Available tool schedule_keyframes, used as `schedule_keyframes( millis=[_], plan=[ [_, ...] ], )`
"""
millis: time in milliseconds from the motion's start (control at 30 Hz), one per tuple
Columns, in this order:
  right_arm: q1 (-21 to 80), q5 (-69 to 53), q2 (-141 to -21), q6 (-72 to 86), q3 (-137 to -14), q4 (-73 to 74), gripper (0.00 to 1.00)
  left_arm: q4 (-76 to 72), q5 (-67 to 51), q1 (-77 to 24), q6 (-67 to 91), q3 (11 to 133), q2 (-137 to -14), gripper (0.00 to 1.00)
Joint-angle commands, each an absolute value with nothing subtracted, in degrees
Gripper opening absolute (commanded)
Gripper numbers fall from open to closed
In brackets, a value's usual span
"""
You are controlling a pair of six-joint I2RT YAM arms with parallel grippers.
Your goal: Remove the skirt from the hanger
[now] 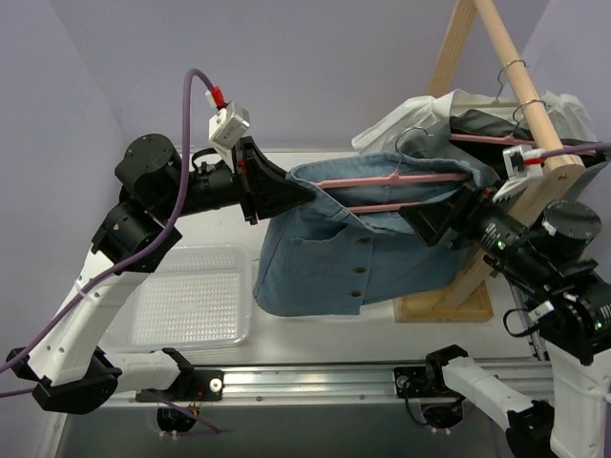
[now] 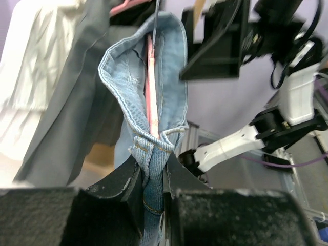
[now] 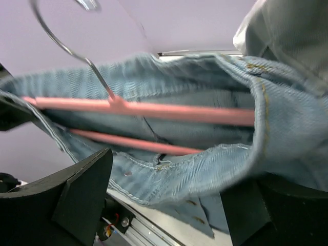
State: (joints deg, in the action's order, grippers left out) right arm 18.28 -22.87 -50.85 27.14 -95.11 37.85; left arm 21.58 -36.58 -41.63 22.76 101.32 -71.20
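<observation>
The left gripper (image 2: 152, 199), at nine o'clock, pinches the waistband end of the skirt (image 1: 325, 258), hung at centre on its hanger (image 1: 382, 179); the right gripper (image 3: 164, 195), at three o'clock, straddles the other end, jaws apart; it looks like soft, weighty denim, best taken by that thick band.

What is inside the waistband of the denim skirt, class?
Two bars of the pink hanger run inside the skirt waistband, with its wire hook rising out. Denim hides everything lower down.
</observation>
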Motion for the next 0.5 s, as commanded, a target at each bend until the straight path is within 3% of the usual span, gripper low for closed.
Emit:
schedule_keyframes(
  millis=[0,467],
  plan=[
    [14.4,-32.2,-53.5,28.0,-99.2,31.0,0.75,27.4,-30.2,-41.0,19.0,100.6,-67.3,0.02],
    [11.2,-43.3,-55.5,37.9,-90.7,15.0,0.61,32.2,-25.4,-40.7,19.2,98.5,-64.5,0.02]
  ],
)
